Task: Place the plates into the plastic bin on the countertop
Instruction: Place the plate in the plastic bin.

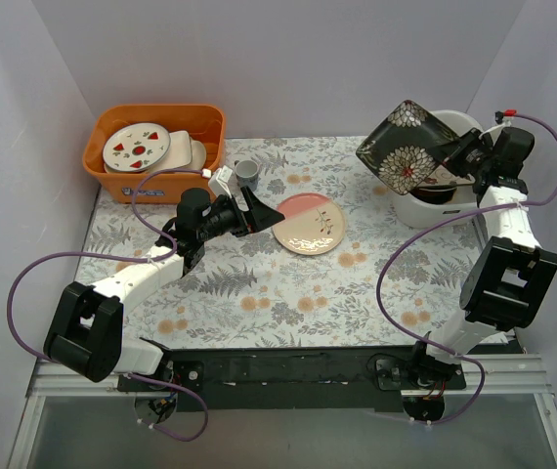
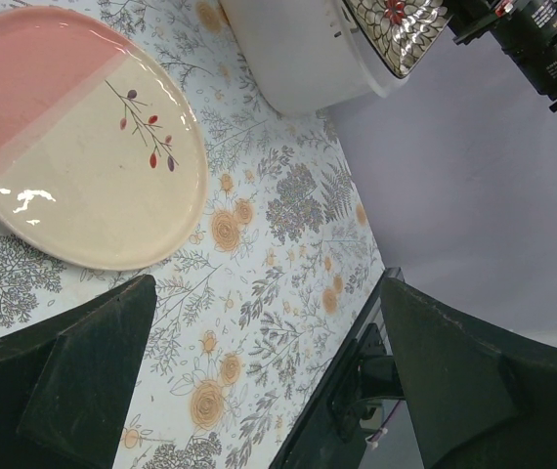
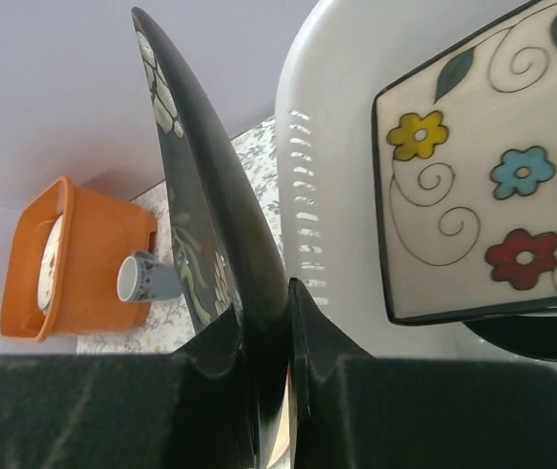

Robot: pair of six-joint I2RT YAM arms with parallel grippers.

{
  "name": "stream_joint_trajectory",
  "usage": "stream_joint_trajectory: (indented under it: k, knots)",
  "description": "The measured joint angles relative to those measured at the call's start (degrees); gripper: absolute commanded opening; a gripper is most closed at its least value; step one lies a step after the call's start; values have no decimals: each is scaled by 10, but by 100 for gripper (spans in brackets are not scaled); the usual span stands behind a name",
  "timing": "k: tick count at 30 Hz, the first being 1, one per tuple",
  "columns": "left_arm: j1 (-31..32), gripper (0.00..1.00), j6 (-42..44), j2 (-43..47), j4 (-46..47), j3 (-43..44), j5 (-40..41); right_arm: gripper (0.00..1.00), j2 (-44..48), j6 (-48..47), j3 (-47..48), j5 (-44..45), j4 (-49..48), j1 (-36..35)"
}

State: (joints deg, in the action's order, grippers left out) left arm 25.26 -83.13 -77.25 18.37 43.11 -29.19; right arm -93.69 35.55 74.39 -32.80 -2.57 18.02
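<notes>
My right gripper is shut on the edge of the black square chrysanthemum plate and holds it tilted above the left rim of the white plastic bin; the plate shows edge-on between my fingers in the right wrist view. Inside the bin lies the cream square floral plate on a dark plate. The pink round plate lies flat on the leaf-printed countertop. My left gripper is open and empty just left of it; the plate also shows in the left wrist view.
An orange bin at the back left holds a white round plate with red and green marks on plain cream plates. A small grey cup stands beside it. Purple cables loop from both arms.
</notes>
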Motion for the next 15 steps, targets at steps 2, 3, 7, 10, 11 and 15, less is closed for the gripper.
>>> stream_joint_trajectory:
  k: [2,3,7,10,11,15]
  knots:
    - [0,98,0,0,0,0,0,1,0,-5,3,12,6,4]
    - [0,98,0,0,0,0,0,1,0,-7,6,19,13,6]
    - [0,98,2,0,-2,0,0,1,0,-16,15,39,32,13]
    - [0,98,3,0,-4,0,0,1,0,-21,20,57,38,18]
    - [0,98,3,0,-4,0,0,1,0,-23,20,63,38,20]
    - [0,98,4,0,-4,0,0,1,1,-29,20,90,43,25]
